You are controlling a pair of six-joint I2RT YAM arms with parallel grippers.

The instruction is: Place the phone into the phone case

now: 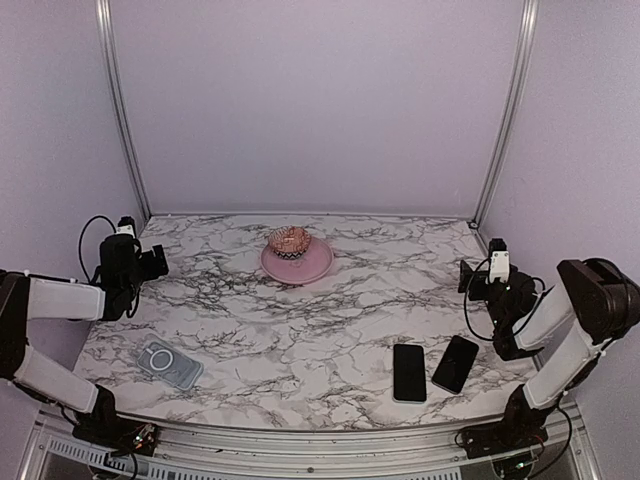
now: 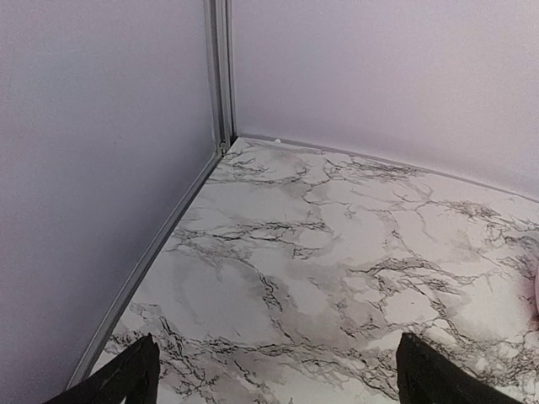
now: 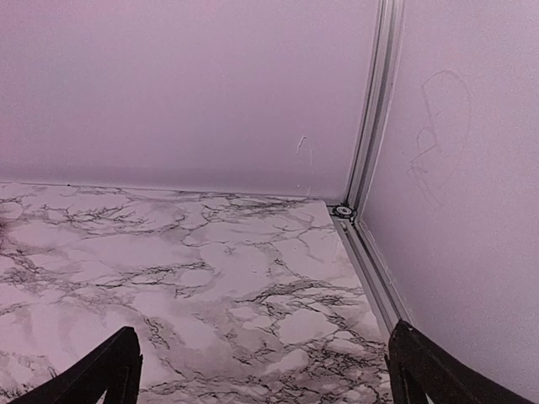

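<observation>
The phone [image 1: 408, 372] lies flat near the table's front edge on the right, black screen up with a thin pale rim. The clear phone case [image 1: 168, 362], marked with a white ring, lies at the front left. My left gripper [image 1: 155, 263] hovers open at the left edge, well behind the case. My right gripper [image 1: 468, 276] is open at the right side, behind the phone. In the left wrist view the left gripper [image 2: 278, 380] shows only bare marble between its wide-apart fingertips. The right gripper [image 3: 261, 372] likewise holds nothing. Neither wrist view shows the phone or the case.
A second, all-dark phone [image 1: 455, 363] lies tilted just right of the first. A pink plate [image 1: 312, 266] carrying a small woven bowl [image 1: 289, 240] sits at the back middle. Pale walls with metal corner posts [image 2: 221, 71] [image 3: 373, 109] enclose the marble table [image 1: 330, 320].
</observation>
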